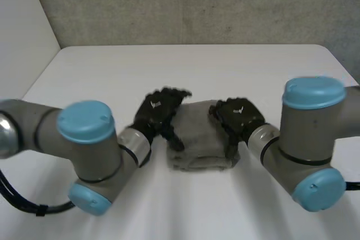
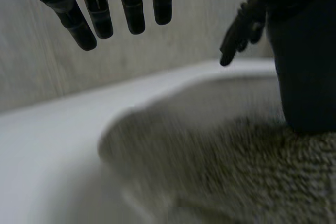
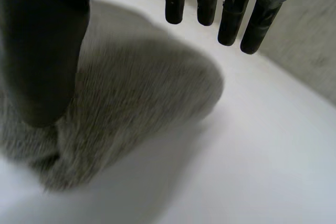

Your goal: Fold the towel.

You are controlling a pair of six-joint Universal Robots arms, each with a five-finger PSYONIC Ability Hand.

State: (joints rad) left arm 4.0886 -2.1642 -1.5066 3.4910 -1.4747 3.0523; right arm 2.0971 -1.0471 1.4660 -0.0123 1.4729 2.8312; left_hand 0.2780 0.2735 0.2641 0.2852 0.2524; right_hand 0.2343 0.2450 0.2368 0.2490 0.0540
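- A white table (image 1: 185,71) carries the work, with a mottled grey wall (image 1: 185,4) behind it.
- Nearest the camera, the left arm (image 1: 84,144) and right arm (image 1: 306,139) come in from either side, both cut off at the view's edges.
- Between them lies the towel (image 1: 199,141), a compact grey folded bundle on the near middle of the table. How many layers it has is hard to make out.
- The left hand (image 1: 159,112) sits at the towel's left edge and covers that edge. In its wrist view the fingers (image 2: 100,14) are straight, spread and lifted off the cloth, while the thumb (image 2: 304,66) hangs over the pile. The hand is wide, not closed on the cloth.
- The right hand (image 1: 239,117) sits at the right edge in the same way. Its fingers (image 3: 231,19) are straight and clear of the towel, and its thumb (image 3: 42,51) hangs over the cloth and hides what lies beneath.
- Past the hands, the towel's far edge looks rounded and soft.
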